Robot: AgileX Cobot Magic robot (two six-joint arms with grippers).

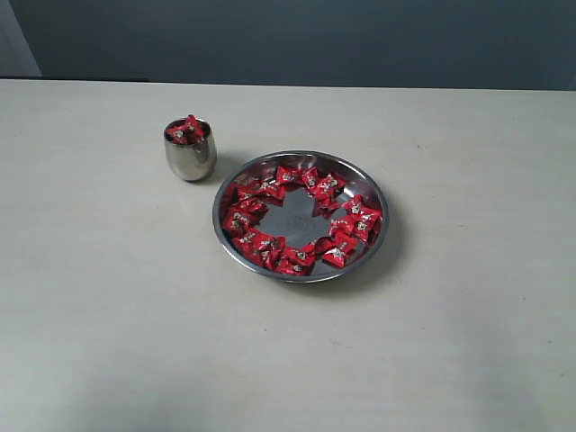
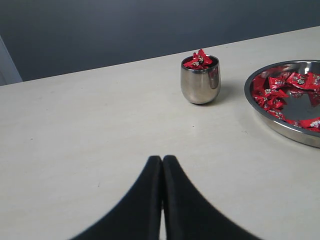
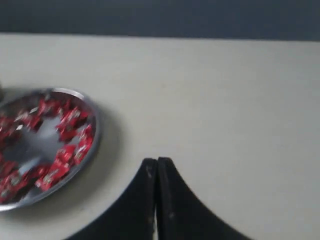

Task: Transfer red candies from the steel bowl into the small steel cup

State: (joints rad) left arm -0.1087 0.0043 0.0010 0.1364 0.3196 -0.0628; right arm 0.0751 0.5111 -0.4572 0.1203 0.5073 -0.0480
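The steel bowl point(image 1: 385, 236) sits near the table's middle, with many red candies point(image 1: 270, 245) ringed around its bare centre. The small steel cup point(image 1: 190, 158) stands just to its upper left, heaped with red candies point(image 1: 187, 130). Neither arm shows in the exterior view. In the left wrist view my left gripper point(image 2: 162, 159) is shut and empty over bare table, well short of the cup point(image 2: 200, 83) and the bowl point(image 2: 287, 130). My right gripper point(image 3: 157, 161) is also shut on nothing, over bare table beside the bowl point(image 3: 95, 131) and its candies point(image 3: 69, 120).
The pale table point(image 1: 108, 306) stretches wide on all sides of the two vessels. A dark wall point(image 1: 297, 36) runs behind its far edge.
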